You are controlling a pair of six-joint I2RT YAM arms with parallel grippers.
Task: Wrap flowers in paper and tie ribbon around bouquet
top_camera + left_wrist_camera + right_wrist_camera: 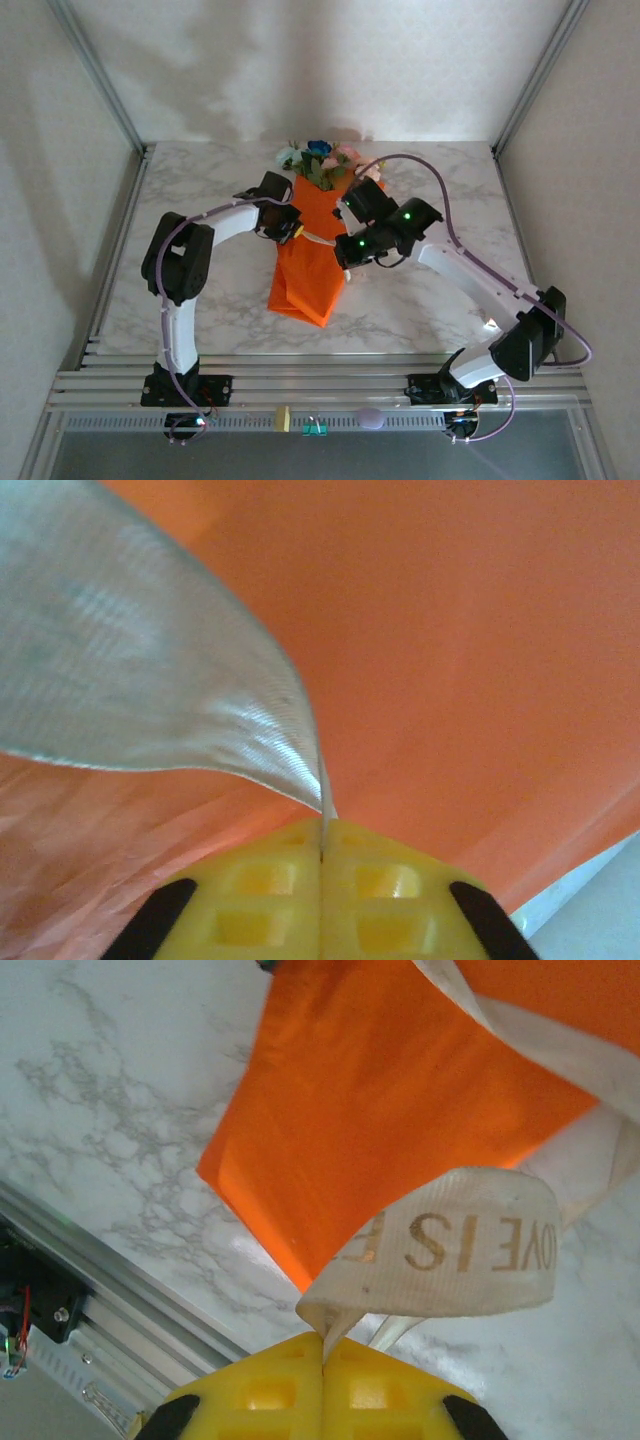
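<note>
Left gripper (322, 852) and right gripper (322, 1342) each clamp shut on the ribbon (470, 1245) at the left and right edges of the paper (312, 265). Bare table (235, 305) flanks it.

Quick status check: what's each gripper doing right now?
Left gripper: closed, pinching the ribbon.
Right gripper: closed, pinching a loop of the ribbon.

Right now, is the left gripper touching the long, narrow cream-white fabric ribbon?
Touching. The left wrist view shows the ribbon running down into the seam of the left gripper, pinched between its shut yellow jaws.
</note>
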